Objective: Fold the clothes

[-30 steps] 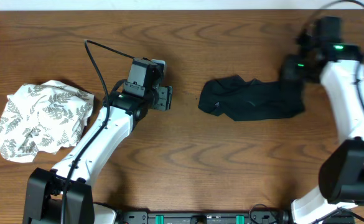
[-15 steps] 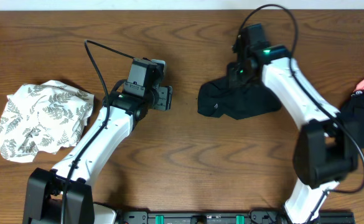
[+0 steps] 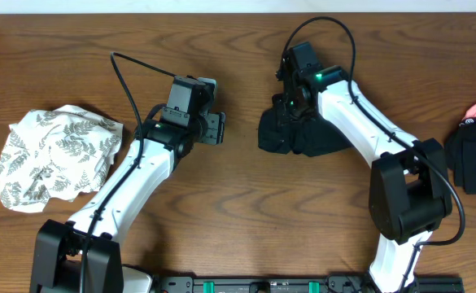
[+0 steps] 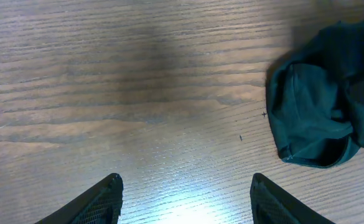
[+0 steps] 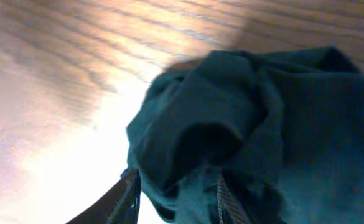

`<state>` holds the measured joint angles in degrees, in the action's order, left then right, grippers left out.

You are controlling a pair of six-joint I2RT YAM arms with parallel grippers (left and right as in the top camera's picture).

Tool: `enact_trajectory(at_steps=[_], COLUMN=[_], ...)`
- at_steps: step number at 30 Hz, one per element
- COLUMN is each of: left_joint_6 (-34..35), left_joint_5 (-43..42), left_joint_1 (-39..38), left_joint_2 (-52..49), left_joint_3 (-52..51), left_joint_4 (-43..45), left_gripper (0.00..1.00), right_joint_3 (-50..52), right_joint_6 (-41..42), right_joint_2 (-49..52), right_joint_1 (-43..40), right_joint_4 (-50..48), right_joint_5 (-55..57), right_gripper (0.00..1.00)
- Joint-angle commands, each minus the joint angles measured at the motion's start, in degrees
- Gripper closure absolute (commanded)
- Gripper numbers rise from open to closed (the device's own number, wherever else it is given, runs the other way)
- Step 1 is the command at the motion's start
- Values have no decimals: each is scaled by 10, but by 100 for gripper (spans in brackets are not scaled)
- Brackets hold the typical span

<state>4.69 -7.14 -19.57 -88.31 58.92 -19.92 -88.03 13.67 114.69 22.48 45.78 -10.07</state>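
the plain black shirt (image 3: 274, 134) lies bunched in a rumpled heap on the table (image 3: 246, 212), right of centre. the right fingers (image 5: 122, 199) stand parted about a fold; whether they pinch it i cannot tell. the left fingers (image 4: 101, 199) gape, holding nothing. white lettering on the black garment (image 3: 469, 159) at the right edge is too small to read.

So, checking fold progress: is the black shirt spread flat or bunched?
Bunched: the shirt lies in a crumpled heap, rumpled folds plain in both wrist views.
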Motion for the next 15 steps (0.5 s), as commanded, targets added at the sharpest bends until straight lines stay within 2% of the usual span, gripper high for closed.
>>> enact_trajectory(at_steps=[1,7,10,14,15], left_joint_6=[5,5,5,5,5], left_joint_5=[0,0,0,0,0], left_joint_1=[0,0,0,0,0], left_joint_2=[9,9,9,9,9], left_joint_3=[10,10,10,10,10], left_joint_4=[0,0,0,-4,-4], left_gripper=[34,34,34,34,34], right_joint_3=[-6,-6,-6,-6,-6], right_joint_6=[-51,-97,-94,-64,-64], right_joint_2=[-5,-29,-54,-77,-78], right_joint_1=[5,-5,-17,-57,-68], right_joint_4=[1,7,16,32,34], right_joint_5=[-72,-99,-73,-30,-33], right_gripper=[61,63,64,77,84])
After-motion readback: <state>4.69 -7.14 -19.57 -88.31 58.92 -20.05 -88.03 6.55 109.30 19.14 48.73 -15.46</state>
